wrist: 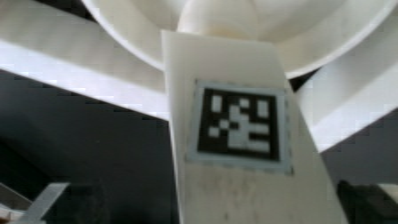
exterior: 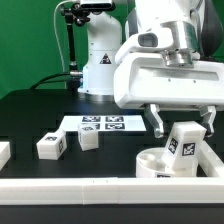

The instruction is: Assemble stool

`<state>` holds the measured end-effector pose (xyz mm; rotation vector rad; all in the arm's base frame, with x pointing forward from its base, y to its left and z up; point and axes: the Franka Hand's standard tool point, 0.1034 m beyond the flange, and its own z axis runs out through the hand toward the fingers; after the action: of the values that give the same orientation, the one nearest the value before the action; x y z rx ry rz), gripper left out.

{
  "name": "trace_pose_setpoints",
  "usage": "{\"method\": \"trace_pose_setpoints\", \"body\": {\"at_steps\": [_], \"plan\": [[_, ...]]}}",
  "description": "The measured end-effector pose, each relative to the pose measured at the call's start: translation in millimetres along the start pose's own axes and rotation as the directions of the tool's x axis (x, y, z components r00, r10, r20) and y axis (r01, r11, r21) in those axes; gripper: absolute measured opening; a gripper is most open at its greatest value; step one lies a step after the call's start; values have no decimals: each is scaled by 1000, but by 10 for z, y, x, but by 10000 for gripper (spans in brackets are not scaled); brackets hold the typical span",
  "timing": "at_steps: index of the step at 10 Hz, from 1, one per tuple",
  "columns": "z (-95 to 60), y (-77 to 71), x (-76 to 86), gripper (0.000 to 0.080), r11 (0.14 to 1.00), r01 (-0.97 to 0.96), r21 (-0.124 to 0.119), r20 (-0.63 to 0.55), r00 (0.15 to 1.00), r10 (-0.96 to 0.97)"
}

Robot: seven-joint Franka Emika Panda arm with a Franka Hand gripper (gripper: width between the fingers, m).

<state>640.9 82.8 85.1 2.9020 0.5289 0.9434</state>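
The round white seat (exterior: 148,162) lies at the front on the exterior view's right, against the border rail. A white block leg (exterior: 184,146) with a marker tag leans in it. My gripper (exterior: 183,131) hangs over this leg, open, one finger on each side with a gap to each. In the wrist view the tagged leg (wrist: 231,120) fills the middle and reaches into the seat (wrist: 196,30). The dark fingertips (wrist: 43,200) show at the edges, apart from the leg. Two loose legs (exterior: 52,146) (exterior: 87,139) lie on the black table.
The marker board (exterior: 102,124) lies flat behind the loose legs. A long white border rail (exterior: 90,190) runs along the front, and a white part (exterior: 3,152) sits at the exterior view's left edge. The arm's base (exterior: 100,60) stands at the back.
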Motion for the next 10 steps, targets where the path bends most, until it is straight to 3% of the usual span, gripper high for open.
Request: {"method": "trace_pose_setpoints", "body": {"at_steps": [5, 9, 10], "plan": [[-178, 79, 167, 649, 1000, -8, 12, 26, 1000, 8], [-92, 16, 79, 649, 999, -11, 38, 87, 996, 8], [-70, -75, 30, 649, 995, -37, 89, 213, 977, 17]]}}
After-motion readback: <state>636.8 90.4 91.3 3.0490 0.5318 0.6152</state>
